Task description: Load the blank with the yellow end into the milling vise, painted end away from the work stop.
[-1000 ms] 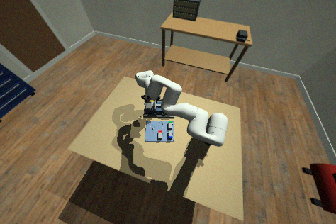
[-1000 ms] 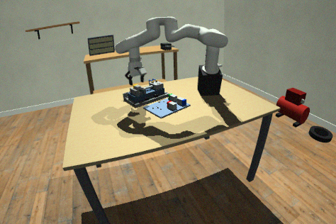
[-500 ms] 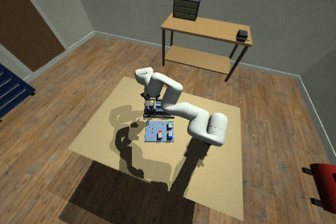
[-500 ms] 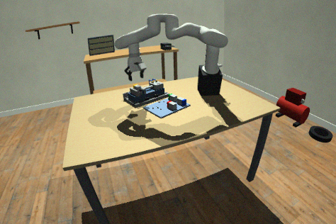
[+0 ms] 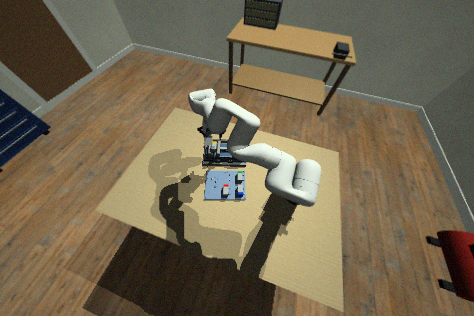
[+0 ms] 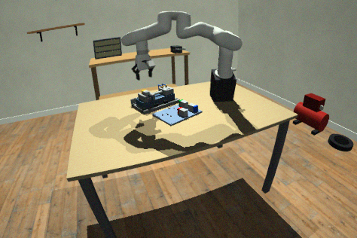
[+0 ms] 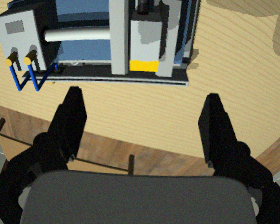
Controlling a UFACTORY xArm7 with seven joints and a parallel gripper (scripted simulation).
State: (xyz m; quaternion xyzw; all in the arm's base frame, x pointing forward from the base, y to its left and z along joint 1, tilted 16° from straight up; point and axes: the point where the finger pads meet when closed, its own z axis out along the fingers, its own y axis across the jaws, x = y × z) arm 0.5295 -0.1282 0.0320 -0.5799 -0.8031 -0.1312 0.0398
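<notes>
The blank with the yellow end point(image 7: 144, 40) lies in the vise point(image 7: 104, 26) between the jaws. The fixed jaw point(image 7: 173, 32) is on its right. The block with blue hoses point(image 7: 20, 39) is at the far left. I cannot tell whether the blank touches the jaw or the stop. My gripper point(image 7: 143, 104) point(image 6: 143, 71) is open and empty, and hangs above the vise's near edge. The vise also shows in the top and exterior views point(image 5: 222, 152) point(image 6: 155, 98).
The blue infeed plate point(image 6: 177, 114) lies beside the vise and carries blanks with a red point(image 6: 183, 111), a green point(image 6: 184, 103) and a blue end point(image 6: 193, 108). It also shows from above point(image 5: 225, 185). The arm's black base point(image 6: 223, 90) stands behind the plate.
</notes>
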